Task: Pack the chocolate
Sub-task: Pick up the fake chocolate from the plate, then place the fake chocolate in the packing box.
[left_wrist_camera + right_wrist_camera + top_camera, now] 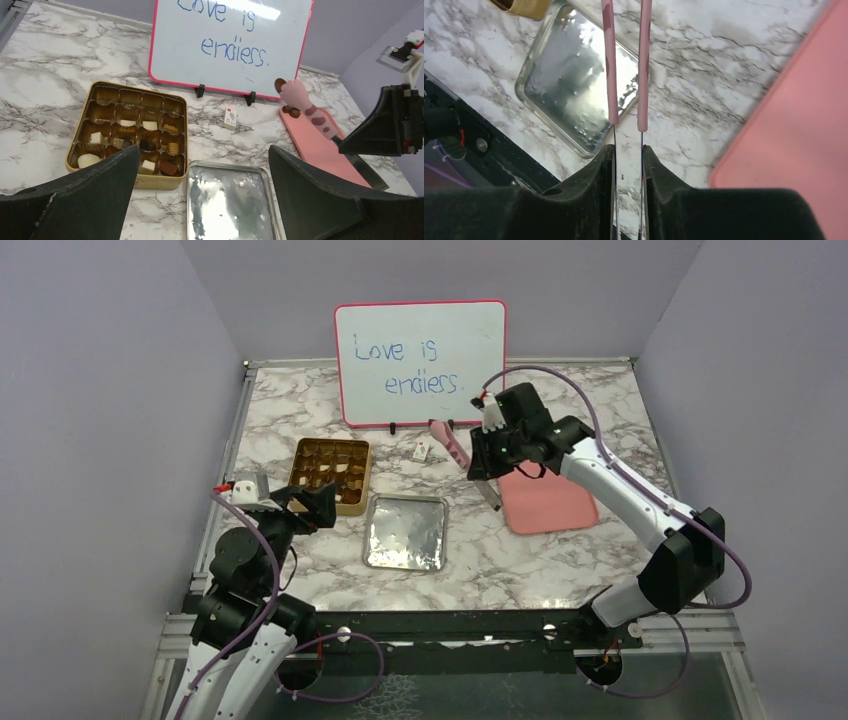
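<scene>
Left gripper (204,150), nearest me, gapes wide; I see right gripper (628,149) clamped on pink tongs (610,65), brown chocolate (279,84) at their tips.

We've got the chocolate (150,125) mostly in the near rows of the gold tin (160,181) on the left: cream squares, plus dark and tan bits. One round brown piece (280,85) sits at the pink paw tongs' (315,117) tip, and a couple of dark ones (291,112) lie on the pink board (320,150) on the right.
</scene>
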`<act>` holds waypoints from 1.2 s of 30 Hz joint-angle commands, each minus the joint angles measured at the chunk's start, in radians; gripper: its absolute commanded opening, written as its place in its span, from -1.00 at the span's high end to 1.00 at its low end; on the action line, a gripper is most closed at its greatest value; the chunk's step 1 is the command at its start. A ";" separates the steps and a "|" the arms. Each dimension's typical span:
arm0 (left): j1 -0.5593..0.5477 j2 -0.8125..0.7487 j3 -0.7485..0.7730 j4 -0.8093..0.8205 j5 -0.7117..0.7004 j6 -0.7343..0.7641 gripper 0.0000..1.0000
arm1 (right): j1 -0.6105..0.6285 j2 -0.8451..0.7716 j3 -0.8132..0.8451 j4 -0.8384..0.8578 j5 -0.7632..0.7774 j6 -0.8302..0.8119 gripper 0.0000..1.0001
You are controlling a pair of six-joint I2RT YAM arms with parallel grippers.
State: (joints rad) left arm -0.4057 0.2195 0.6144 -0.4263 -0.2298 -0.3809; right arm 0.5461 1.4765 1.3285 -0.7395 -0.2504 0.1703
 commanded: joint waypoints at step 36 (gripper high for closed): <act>0.006 -0.021 0.217 0.027 -0.102 -0.030 -0.98 | 0.443 0.901 0.999 -0.077 0.077 0.080 0.45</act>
State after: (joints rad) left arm -0.4057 0.2131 0.8265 -0.4061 -0.3122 -0.4179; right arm 0.9829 2.3585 2.3131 -0.8314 -0.1585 0.2367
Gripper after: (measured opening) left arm 0.990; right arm 0.276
